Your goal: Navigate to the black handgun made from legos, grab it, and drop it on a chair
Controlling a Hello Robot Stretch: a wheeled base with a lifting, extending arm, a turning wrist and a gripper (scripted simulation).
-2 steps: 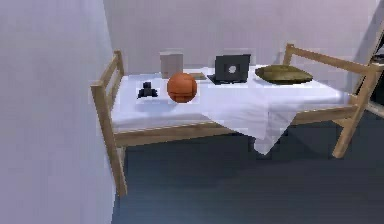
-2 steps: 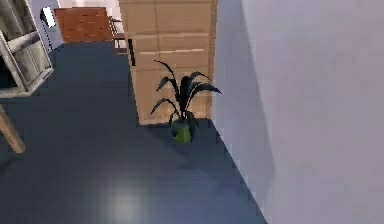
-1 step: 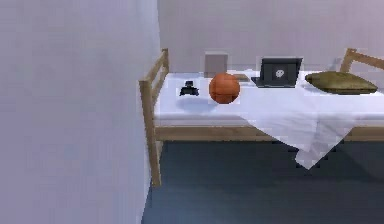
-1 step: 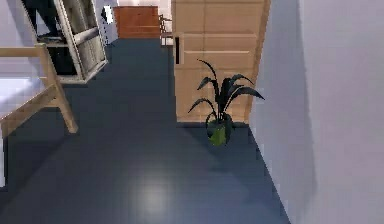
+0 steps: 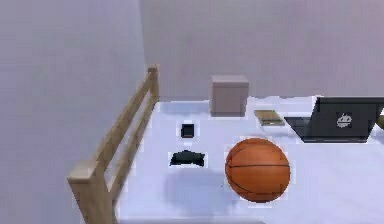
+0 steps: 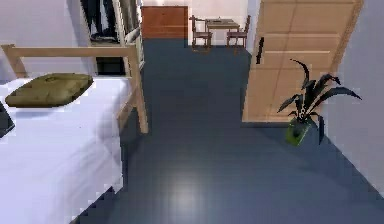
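On the white bed [image 5: 200, 195] in the forward view lies a small flat black thing [image 5: 186, 158], just left of an orange basketball [image 5: 258, 169]. A second small dark thing [image 5: 187, 129] stands a little farther back on the sheet. I cannot tell from its shape which of them is the lego handgun. In the arm side view, two wooden chairs [image 6: 201, 32] [image 6: 238, 32] stand far off by a small table [image 6: 221, 22] in the room beyond.
A grey box [image 5: 229, 95], a book [image 5: 267, 117] and a dark laptop [image 5: 336, 119] rest on the bed's far part. A wooden bed rail [image 5: 118, 140] runs along its left. The arm side view has an olive pillow [image 6: 49, 89], blue floor [image 6: 210, 150], a potted plant [image 6: 308, 105] and a wooden door [image 6: 295, 55].
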